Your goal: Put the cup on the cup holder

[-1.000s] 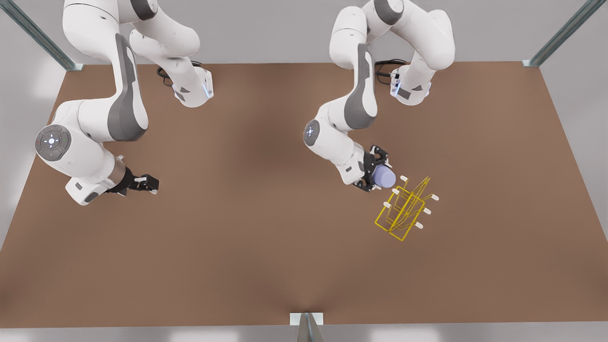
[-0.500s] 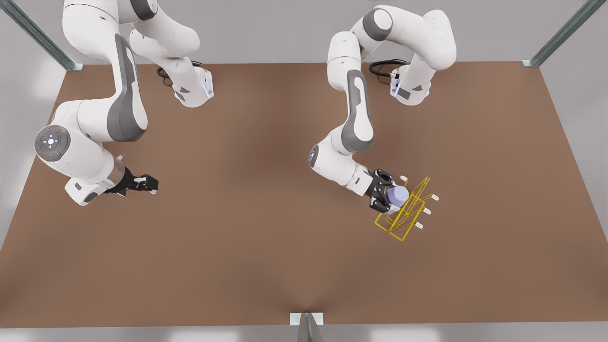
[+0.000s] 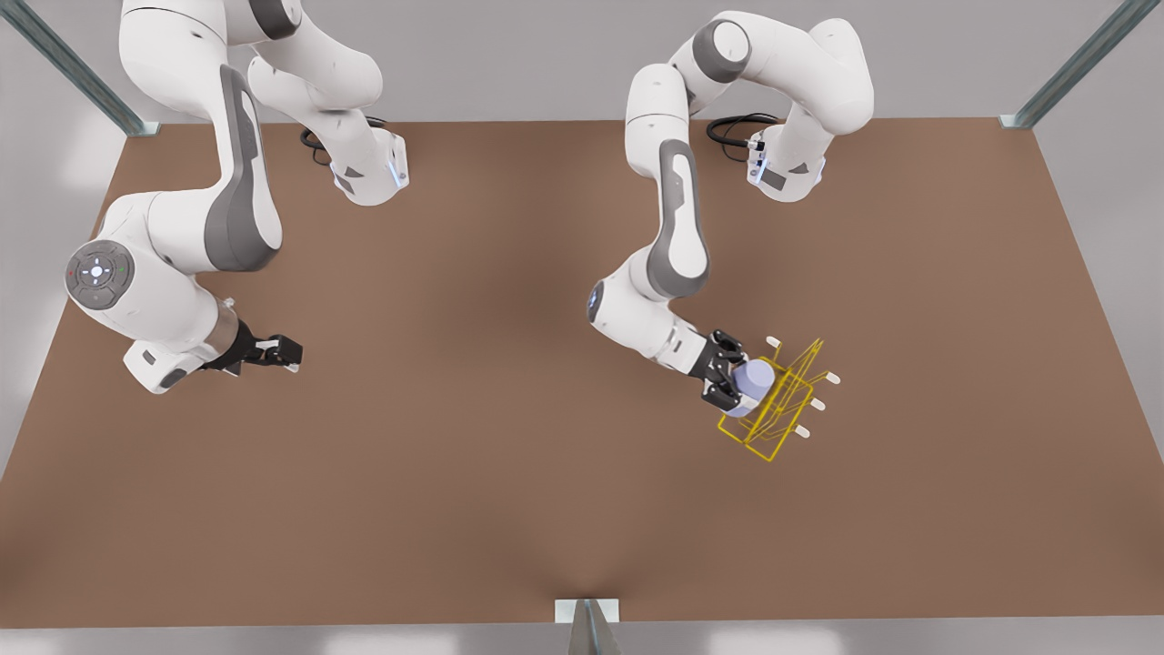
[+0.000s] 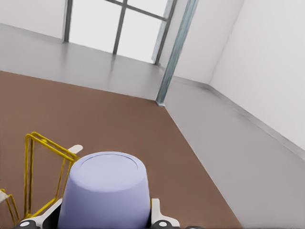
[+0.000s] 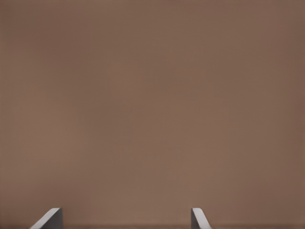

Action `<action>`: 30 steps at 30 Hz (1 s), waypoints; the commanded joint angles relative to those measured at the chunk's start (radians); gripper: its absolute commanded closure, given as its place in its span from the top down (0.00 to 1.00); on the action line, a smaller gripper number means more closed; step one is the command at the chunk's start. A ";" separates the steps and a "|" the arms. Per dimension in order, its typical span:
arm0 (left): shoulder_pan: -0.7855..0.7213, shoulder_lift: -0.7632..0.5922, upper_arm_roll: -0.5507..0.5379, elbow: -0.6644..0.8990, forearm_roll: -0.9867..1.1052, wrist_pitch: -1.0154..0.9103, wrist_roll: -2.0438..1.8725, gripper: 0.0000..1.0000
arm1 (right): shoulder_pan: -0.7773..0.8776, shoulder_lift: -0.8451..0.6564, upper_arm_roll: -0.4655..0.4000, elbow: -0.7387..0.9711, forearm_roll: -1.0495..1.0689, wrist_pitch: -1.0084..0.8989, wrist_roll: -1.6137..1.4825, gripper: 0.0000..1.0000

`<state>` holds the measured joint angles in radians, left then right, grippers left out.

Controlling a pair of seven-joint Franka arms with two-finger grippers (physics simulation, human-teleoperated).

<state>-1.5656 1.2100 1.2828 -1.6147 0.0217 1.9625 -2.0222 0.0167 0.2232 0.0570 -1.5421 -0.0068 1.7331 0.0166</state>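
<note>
Left wrist view: cup [image 4: 107, 191] between fingers [image 4: 155, 213]

No readable text, labels or numbers anywhere.

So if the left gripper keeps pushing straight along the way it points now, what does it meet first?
The left gripper, shut on the cup, points into the cup holder. The cup's closed end would probably meet its yellow wire frame first, though depth is unclear.
</note>
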 commanded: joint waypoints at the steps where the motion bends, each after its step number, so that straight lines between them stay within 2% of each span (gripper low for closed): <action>1: 0.001 -0.001 -0.008 -0.004 0.001 -0.008 0.166 0.85 | 0.000 -0.001 0.000 0.000 0.001 -0.001 -0.003 1.00; 6: -0.011 0.003 0.001 -0.034 0.003 -0.063 0.309 0.85 | 0.000 -0.001 0.000 0.000 0.001 -0.001 -0.003 1.00; 18: 0.013 0.013 -0.002 -0.007 -0.006 -0.042 0.166 0.85 | 0.000 -0.001 0.000 0.000 0.001 -0.001 -0.003 1.00; 20: 0.013 0.013 -0.006 -0.005 -0.006 -0.037 0.152 0.90 | 0.000 -0.001 -0.002 0.000 0.001 0.000 -0.003 1.00; 21: 0.013 0.014 -0.008 -0.007 -0.003 -0.037 0.152 1.00 | 0.000 -0.001 0.000 0.000 0.001 0.000 -0.003 1.00; 26: 0.010 0.008 -0.002 -0.007 0.000 -0.040 0.157 1.00 | 0.000 -0.001 0.000 0.002 0.001 -0.001 -0.003 1.00; 27: 0.010 -0.035 0.001 -0.007 -0.003 -0.057 0.178 1.00 | 0.000 -0.001 0.000 0.000 0.001 0.000 -0.001 1.00; 28: 0.015 -0.241 -0.023 0.006 -0.025 -0.151 0.463 1.00 | 0.000 -0.001 -0.002 0.002 0.001 -0.001 -0.001 1.00; 29: 0.070 -0.509 -0.083 0.053 -0.132 -0.310 0.905 1.00 | 0.000 -0.001 0.000 0.002 0.001 -0.001 -0.001 1.00; 30: 0.156 -0.581 -0.085 0.159 -0.252 -0.500 1.345 1.00 | 0.000 -0.001 -0.002 0.002 0.001 0.000 -0.003 1.00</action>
<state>-1.4248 0.7365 1.2114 -1.4740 -0.0957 1.7654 -1.7147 0.0169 0.2235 0.0558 -1.5415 -0.0069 1.7330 0.0152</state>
